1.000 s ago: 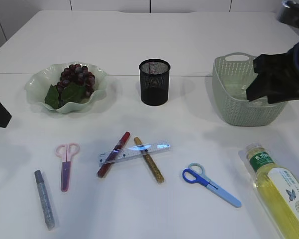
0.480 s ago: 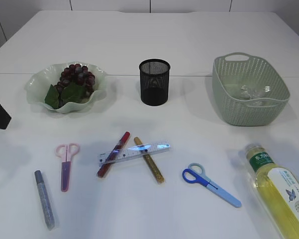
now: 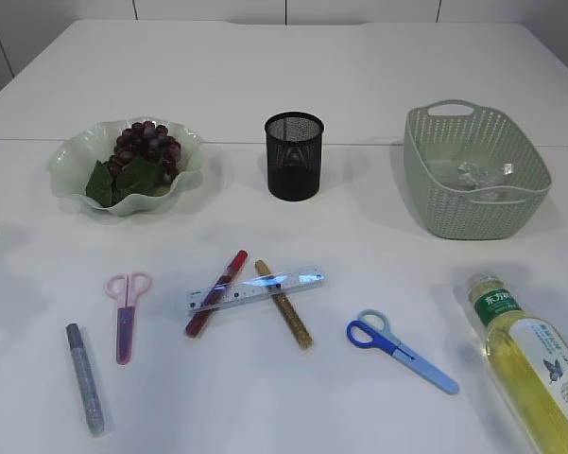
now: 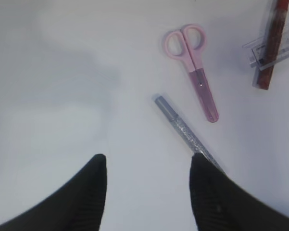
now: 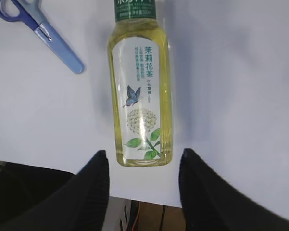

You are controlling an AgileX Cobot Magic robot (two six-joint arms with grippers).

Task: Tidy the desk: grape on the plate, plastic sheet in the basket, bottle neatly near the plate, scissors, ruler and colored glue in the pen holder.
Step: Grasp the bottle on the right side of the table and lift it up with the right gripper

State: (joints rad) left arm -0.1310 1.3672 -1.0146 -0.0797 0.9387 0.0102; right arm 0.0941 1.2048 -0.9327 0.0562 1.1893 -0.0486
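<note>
The left gripper (image 4: 146, 168) has slid almost out of the outside view – fingers spread, empty, above the silver glue stick (image 4: 187, 132) on the bench (image 3: 265, 397). The right gripper (image 5: 142, 166) has left the basket (image 3: 425, 189), plastic sheet (image 3: 473, 175) inside; its fingers hang apart over the lying bottle (image 5: 139, 96) – likely next.

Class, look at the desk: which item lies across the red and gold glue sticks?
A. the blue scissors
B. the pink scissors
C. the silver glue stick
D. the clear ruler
D: the clear ruler rests on top of the red glue stick and the gold glue stick, crossing both; the other items lie apart on the table.
</note>
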